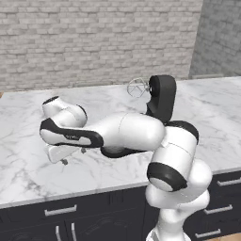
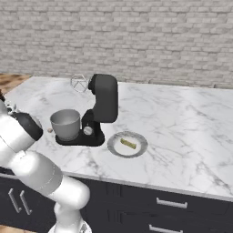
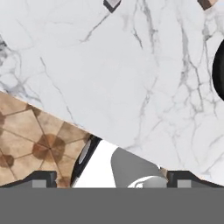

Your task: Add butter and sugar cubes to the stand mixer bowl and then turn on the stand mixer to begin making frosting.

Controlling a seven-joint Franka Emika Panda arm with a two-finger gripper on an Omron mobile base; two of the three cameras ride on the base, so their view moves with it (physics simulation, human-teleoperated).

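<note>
The black stand mixer (image 2: 102, 107) stands on the marble counter with its head tilted up and its wire whisk (image 2: 79, 83) in the air. The grey stand mixer bowl (image 2: 66, 124) sits on its base. The butter (image 2: 128, 144), a pale yellow stick, lies on a round grey plate (image 2: 114, 146) to the mixer's right. A tan sugar cube (image 2: 49, 130) rests just left of the bowl. In the hand view a pale sugar cube (image 3: 113, 3) and the tan cube (image 3: 205, 3) lie at the top edge. My gripper (image 1: 73, 156) hovers low over the counter, left of the mixer, open and empty.
The counter's front edge (image 3: 65, 118) runs diagonally through the hand view, with tiled floor (image 3: 30, 135) below it. Dark drawers (image 2: 168, 205) sit under the counter. A brick wall (image 2: 136, 36) backs it. My own arm (image 1: 127, 134) hides the bowl in the left base view.
</note>
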